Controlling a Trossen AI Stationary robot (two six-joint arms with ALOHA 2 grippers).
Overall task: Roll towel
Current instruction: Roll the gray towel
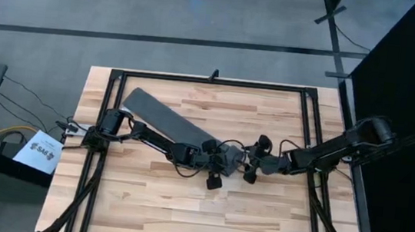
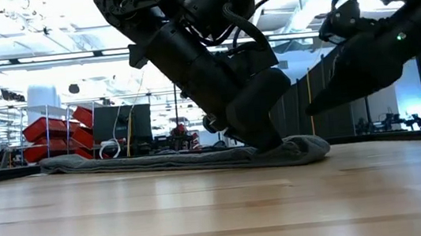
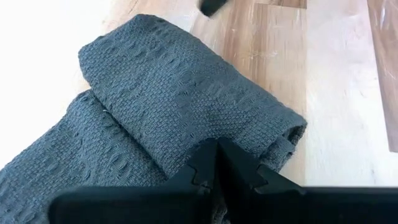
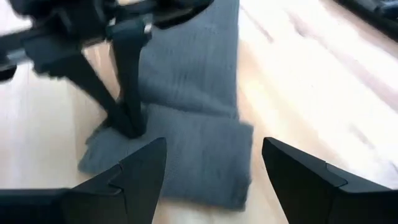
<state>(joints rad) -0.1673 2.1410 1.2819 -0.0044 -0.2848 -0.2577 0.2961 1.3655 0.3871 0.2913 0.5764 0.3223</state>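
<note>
While the towel [image 1: 162,119] is lying as a long grey strip slanting across the middle of the surface [image 1: 182,214], its near end is sitting folded over itself in a thick double layer [image 3: 186,106]. My left fingers [image 4: 132,127] are pressing together on that folded end, pinching the cloth against the wood. My right fingers [image 4: 211,171] are hovering spread wide just beside the fold, holding nothing and touching nothing.

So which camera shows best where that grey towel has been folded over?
The left wrist view: the towel's folded end fills it, weave clear. The high view shows its whole strip, the low view only its edge, the right wrist view a blur.
</note>
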